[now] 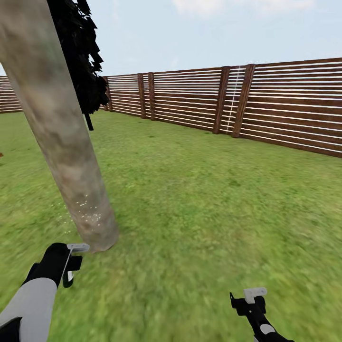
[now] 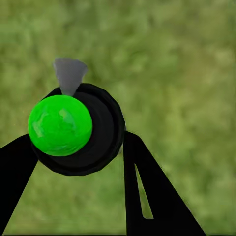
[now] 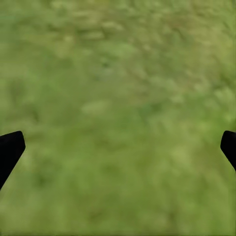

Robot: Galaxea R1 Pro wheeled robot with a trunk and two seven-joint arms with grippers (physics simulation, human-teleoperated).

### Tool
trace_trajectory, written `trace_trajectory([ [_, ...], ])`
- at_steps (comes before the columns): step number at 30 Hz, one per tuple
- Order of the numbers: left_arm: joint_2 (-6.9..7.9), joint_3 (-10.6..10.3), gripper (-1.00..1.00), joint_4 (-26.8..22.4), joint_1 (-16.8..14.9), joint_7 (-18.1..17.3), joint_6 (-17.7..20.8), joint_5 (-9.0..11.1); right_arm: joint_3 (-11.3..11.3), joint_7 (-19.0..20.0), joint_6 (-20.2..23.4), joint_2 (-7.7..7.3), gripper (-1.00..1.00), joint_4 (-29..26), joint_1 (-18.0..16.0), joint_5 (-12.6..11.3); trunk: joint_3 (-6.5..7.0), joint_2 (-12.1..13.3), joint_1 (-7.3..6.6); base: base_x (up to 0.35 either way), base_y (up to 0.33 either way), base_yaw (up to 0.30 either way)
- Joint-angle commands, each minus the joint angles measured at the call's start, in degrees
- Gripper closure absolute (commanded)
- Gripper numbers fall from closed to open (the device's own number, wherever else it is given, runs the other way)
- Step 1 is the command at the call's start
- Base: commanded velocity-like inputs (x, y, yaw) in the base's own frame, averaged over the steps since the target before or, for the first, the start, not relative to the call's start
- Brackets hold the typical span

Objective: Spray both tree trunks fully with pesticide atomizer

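Observation:
A thick, mottled grey-brown tree trunk [image 1: 61,137] rises on the left of the head view, and white spray specks dot its lower part [image 1: 88,211]. My left gripper [image 1: 65,270] is just in front of the trunk's base. It is shut on the pesticide atomizer [image 1: 77,247], whose grey nozzle sits close to the bark. The left wrist view shows the atomizer [image 2: 61,125] as a black round body with a bright green cap and a grey nozzle. It sits between the black fingers of my left gripper [image 2: 78,150]. My right gripper [image 1: 251,298] hangs open over grass, fingertips wide apart [image 3: 118,147].
A near-black cypress [image 1: 83,61] stands behind the trunk. A brown horizontal-slat fence [image 1: 237,104] runs along the back and right of the green lawn [image 1: 204,199]. Open grass stretches to the right of the tree.

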Motion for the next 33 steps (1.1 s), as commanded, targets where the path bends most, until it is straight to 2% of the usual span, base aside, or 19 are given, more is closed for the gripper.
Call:
trace_trajectory([
  [1,-0.07,0.2,1.0,-0.1,0.1,-0.6,0.1,-0.4,-0.3,-0.3,-0.2,-0.01,-1.0,0.1,0.0,0.6,-0.05,0.0,-0.01,-0.001,0.0,0.008],
  [7,-1.91,-0.3,1.0,-0.1,0.1,-0.5,0.2,-0.2,-0.3,-0.3,-0.2,0.03,-1.0,0.1,0.0,0.6,-0.05,0.0,-0.01,0.033,-0.048,0.001],
  [9,-1.99,-0.2,1.0,-0.6,0.1,-0.5,0.2,-0.1,-0.3,-0.3,-0.2,0.02,-1.0,0.1,0.0,0.6,-0.05,0.0,-0.01,0.139,-0.208,0.0],
  [12,-1.24,0.1,1.0,-0.8,0.1,-0.5,0.2,-0.3,-0.3,-0.3,-0.2,0.01,-1.0,0.1,0.0,0.6,-0.05,0.0,-0.01,0.159,-0.227,0.0],
  [15,1.51,0.2,1.0,-0.8,0.2,-0.5,0.2,-0.3,-0.3,-0.3,-0.2,0.05,-1.0,0.1,0.0,0.6,-0.05,0.0,-0.01,0.17,-0.231,0.0],
  [18,2.47,0.2,1.0,-0.8,0.8,-0.5,0.2,-0.2,-0.3,-0.3,-0.2,0.02,-1.0,0.1,0.0,0.6,-0.05,0.0,-0.01,0.169,-0.232,0.0],
  [22,2.54,0.2,1.0,-0.8,0.9,-0.5,0.2,-0.2,-0.3,-0.3,-0.2,0.05,-1.0,0.1,0.0,0.6,-0.05,0.0,-0.01,0.089,-0.255,0.07],
  [33,1.83,0.2,1.0,-0.8,0.9,-0.5,0.2,0.0,-0.3,-0.3,-0.2,0.06,-1.0,0.2,0.0,0.7,-0.05,0.0,-0.01,-0.037,-0.271,0.27],
])
